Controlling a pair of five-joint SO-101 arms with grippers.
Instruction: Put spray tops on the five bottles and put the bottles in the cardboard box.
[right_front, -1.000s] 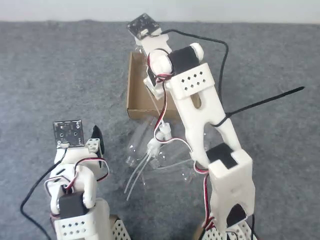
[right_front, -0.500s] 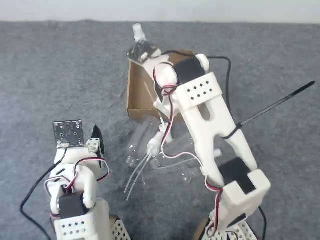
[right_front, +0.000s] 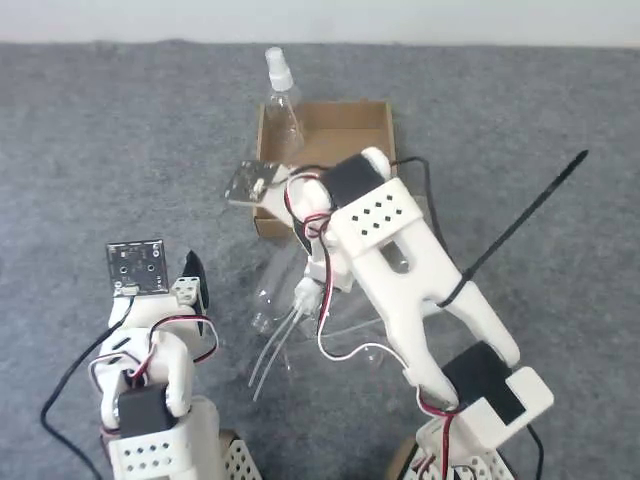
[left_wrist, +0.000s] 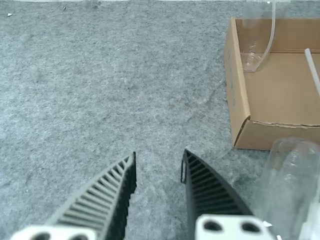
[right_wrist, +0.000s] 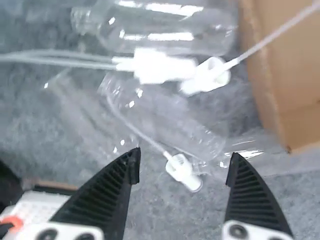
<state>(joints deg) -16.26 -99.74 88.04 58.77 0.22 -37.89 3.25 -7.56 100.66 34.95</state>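
The right arm (right_front: 400, 250) has drawn back from the cardboard box (right_front: 340, 130), leaving a capped bottle (right_front: 281, 110) standing inside. The left gripper (left_wrist: 159, 160) is spread, with the box ahead of it. The right gripper (right_wrist: 184, 155) is spread above loose bottles (right_wrist: 165, 120) and spray tops (right_wrist: 157, 66).

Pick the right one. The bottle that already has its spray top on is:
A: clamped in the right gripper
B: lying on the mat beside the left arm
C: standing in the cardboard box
C: the capped bottle stands in a corner of the cardboard box, while the right gripper hangs open above loose bottles.
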